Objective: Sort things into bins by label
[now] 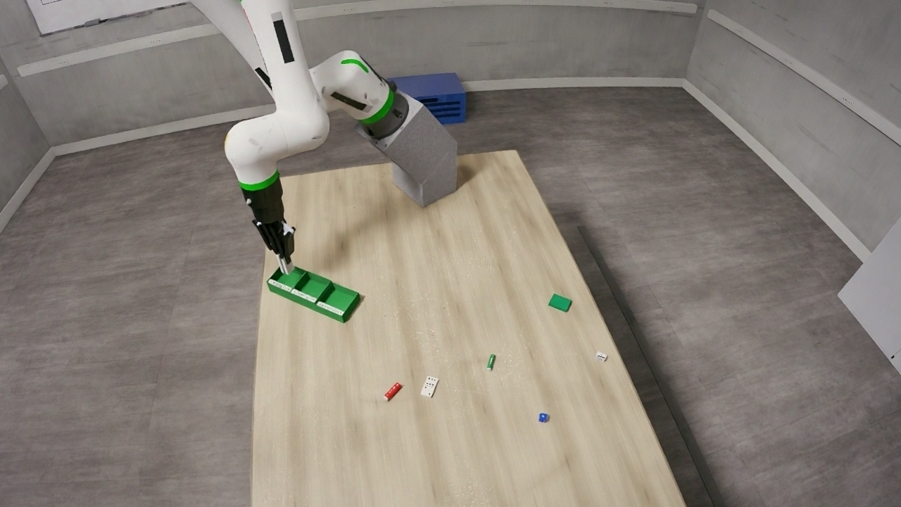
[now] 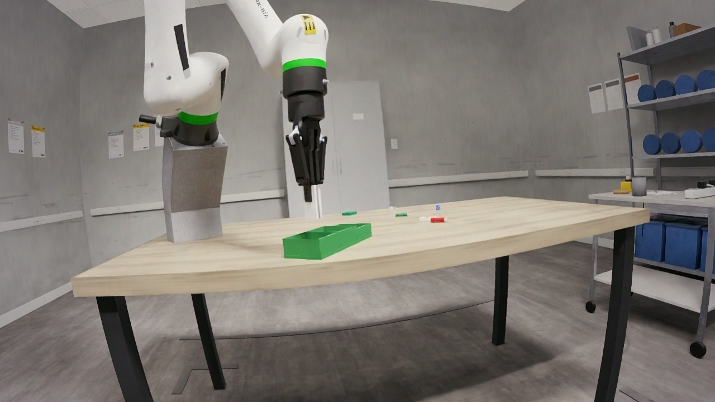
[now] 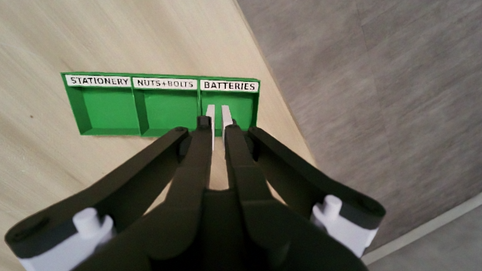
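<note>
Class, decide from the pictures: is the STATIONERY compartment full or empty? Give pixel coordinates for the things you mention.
Empty: in the wrist view, the STATIONERY compartment point(image 1: 341, 295) point(image 2: 363, 231) point(image 3: 109, 109) shows bare green floor between its walls.

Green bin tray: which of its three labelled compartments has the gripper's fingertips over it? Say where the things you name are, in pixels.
The BATTERIES compartment point(image 1: 291, 281) point(image 2: 301, 248) point(image 3: 242, 105), at the end nearest the table's edge. Only there does the gripper point(image 1: 286, 271) point(image 2: 313, 215) point(image 3: 218, 115) overlap in the wrist view.

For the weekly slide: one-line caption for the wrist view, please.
Gripper fingers, nothing between them, over the BATTERIES bin of a green three-bin tray.

The bent arm point(image 1: 283, 122) point(image 2: 303, 42) points its nearly closed tool point(image 1: 286, 270) point(image 2: 313, 215) point(image 3: 218, 115) downward.
</note>
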`<state>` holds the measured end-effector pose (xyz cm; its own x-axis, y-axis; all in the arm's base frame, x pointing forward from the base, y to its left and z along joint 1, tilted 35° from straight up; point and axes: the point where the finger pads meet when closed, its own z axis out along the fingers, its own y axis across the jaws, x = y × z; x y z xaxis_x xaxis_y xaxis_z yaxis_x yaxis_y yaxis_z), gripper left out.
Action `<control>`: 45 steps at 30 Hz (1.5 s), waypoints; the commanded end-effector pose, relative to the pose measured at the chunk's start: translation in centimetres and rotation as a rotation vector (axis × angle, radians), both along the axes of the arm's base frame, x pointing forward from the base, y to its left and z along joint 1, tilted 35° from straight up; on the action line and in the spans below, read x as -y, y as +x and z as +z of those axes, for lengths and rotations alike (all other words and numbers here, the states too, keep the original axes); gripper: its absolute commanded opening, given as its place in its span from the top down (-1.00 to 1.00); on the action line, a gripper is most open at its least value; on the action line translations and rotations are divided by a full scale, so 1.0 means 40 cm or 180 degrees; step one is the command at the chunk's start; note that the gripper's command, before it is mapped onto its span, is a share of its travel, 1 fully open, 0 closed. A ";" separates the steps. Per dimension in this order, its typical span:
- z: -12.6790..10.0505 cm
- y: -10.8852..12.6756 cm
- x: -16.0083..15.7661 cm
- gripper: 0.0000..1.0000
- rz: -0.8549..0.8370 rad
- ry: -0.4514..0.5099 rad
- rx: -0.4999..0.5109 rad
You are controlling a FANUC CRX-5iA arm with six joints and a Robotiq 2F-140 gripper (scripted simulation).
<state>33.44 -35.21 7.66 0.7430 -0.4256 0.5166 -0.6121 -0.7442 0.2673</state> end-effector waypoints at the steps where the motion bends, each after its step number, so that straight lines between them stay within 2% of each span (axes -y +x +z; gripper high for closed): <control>1: -0.007 0.003 0.007 0.70 0.0005 0.0010 0.0000; 24: -0.109 0.037 0.071 0.70 0.0005 0.0010 0.0000; 45: -0.109 0.037 0.071 0.70 0.0005 0.0010 0.0000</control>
